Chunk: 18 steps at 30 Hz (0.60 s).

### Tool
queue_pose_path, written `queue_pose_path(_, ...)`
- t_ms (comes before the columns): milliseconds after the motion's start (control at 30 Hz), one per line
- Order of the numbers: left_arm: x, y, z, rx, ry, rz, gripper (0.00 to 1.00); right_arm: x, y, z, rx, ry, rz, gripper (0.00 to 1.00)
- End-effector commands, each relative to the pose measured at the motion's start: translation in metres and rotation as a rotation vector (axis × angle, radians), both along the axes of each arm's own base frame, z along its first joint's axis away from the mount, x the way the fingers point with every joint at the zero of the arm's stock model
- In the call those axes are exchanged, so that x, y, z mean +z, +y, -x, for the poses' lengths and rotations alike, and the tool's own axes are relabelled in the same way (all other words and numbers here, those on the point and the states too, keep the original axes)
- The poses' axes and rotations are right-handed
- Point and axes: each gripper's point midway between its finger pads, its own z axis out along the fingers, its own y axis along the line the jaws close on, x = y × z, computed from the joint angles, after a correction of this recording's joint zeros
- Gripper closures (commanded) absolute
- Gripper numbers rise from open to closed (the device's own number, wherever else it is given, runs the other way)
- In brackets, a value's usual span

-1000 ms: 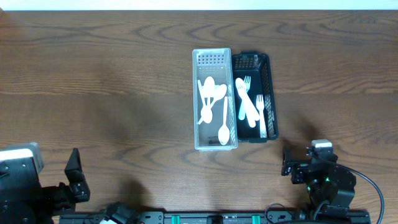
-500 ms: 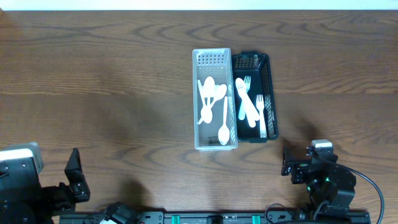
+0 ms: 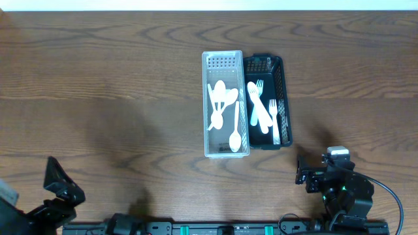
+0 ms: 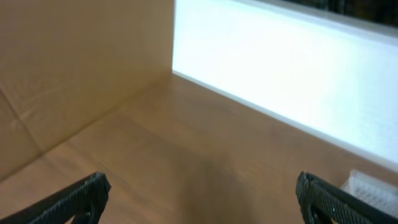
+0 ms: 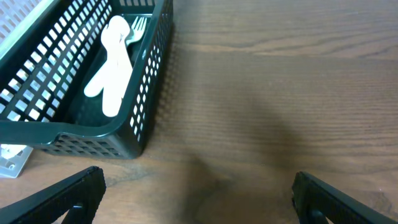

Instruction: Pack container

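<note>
White spoons (image 3: 220,92) fill the clear bin (image 3: 225,154), forks (image 3: 256,108) the black basket (image 3: 287,111) touching its right. Left gripper (image 4: 200,182) and right gripper (image 5: 198,179) both gape wide, holding nothing.

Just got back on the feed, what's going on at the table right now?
Nothing is being handled at this moment. The left gripper and right gripper are both open and empty, above the near edge of the table. In the middle, the white bin holds spoons, and the black bin right beside it holds forks. No loose cutlery shows on the table.
</note>
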Motion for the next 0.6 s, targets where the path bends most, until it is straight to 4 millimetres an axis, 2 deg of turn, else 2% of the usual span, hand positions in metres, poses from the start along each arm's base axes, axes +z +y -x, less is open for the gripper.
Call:
queue_pose_path(0, -0.024, 0.005, -0.008, 0.064, -0.026, 0.030, 0.02, 0.001, 0.002, 0.000, 0.012, -0.010, 0.004, 0.01)
queue_pose_path(133, -0.061, 0.003, -0.029, 0.078, -0.047, 0.037, 0.02, 0.001, 0.002, 0.000, 0.012, -0.010, 0.004, 0.01)
queue_pose_path(367, -0.140, -0.019, -0.073, -0.037, 0.006, 0.067, 0.02, 0.001, 0.002, 0.000, 0.012, -0.010, 0.004, 0.01)
queue_pose_path(567, -0.184, -0.024, -0.092, -0.053, 0.003, 0.082, 0.02, 0.001, 0.002, 0.000, 0.012, -0.010, 0.004, 0.01)
